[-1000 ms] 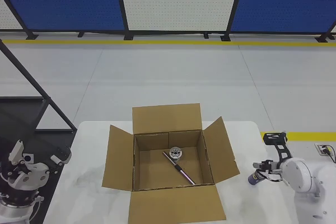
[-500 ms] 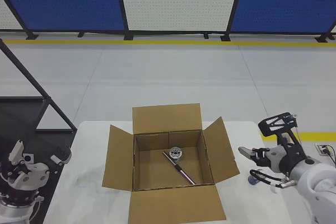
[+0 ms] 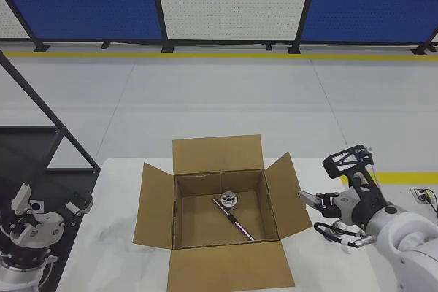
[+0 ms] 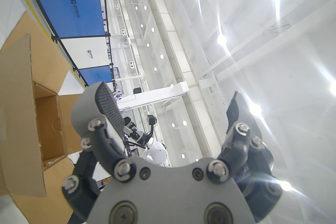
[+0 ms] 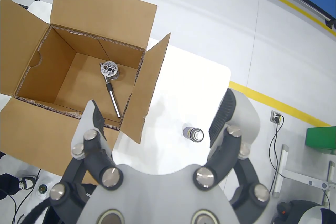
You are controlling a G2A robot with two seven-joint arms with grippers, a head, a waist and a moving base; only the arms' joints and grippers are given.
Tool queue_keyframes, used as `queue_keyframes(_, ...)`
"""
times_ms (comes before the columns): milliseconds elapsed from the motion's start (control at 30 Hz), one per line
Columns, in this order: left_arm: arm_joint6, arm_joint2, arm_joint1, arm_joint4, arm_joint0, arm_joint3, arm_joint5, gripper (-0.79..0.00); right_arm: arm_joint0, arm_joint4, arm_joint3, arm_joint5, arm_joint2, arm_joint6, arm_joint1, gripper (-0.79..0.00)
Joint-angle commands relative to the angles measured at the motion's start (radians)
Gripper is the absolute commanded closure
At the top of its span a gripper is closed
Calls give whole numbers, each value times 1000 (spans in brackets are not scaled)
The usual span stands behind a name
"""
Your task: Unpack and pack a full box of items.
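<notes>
Top and right wrist cameras both looked down on the open brown cardboard box (image 3: 217,155); the left wrist camera faced the ceiling (image 4: 262,25).

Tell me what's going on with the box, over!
Left gripper open, empty. Right gripper open, above the can standing on the table. Box open, rod and disc inside. Nothing in the way.

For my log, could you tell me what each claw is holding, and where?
Nothing: the right claw is open above the small can on the table, and the left claw is open and empty.
</notes>
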Motion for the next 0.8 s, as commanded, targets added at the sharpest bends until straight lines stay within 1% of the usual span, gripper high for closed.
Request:
queue_keyframes(0, 0, 0, 0, 0, 0, 0, 0, -785, 0, 0, 0, 0, 0, 0, 0, -785)
queue_keyframes(67, 0, 0, 0, 0, 0, 0, 0, -785, -4, 5, -2, -7, -5, -10, 0, -785)
queue_keyframes(100, 0, 0, 0, 0, 0, 0, 0, -785, -14, 13, -3, -23, -16, -34, 0, -785)
queue_keyframes(167, 9, 4, 0, 15, 3, -12, 15, -785, -29, 10, 5, -55, -51, -85, 1, -785)
queue_keyframes(267, 17, 3, 1, 25, 1, -19, 23, -785, -8, 6, 41, -65, -125, -114, -2, -785)
queue_keyframes(367, 37, -5, 1, 31, 3, -17, 28, -785, 58, -9, 100, -66, -235, -128, -10, -785)
queue_keyframes(467, 55, -18, 0, 23, 14, -16, 31, -785, 151, -16, 193, -61, -357, -134, -25, -785)
queue_keyframes(633, 75, -44, -4, 10, 42, -19, 14, -785, 302, -15, 385, 8, -539, -155, -64, -785)
queue_keyframes(733, 86, -59, -7, -8, 59, -21, 4, -785, 356, 2, 496, 52, -621, -178, -89, -785)
queue_keyframes(767, 89, -60, -8, -22, 64, -22, 8, -785, 373, -18, 535, 66, -651, -171, -97, -785)
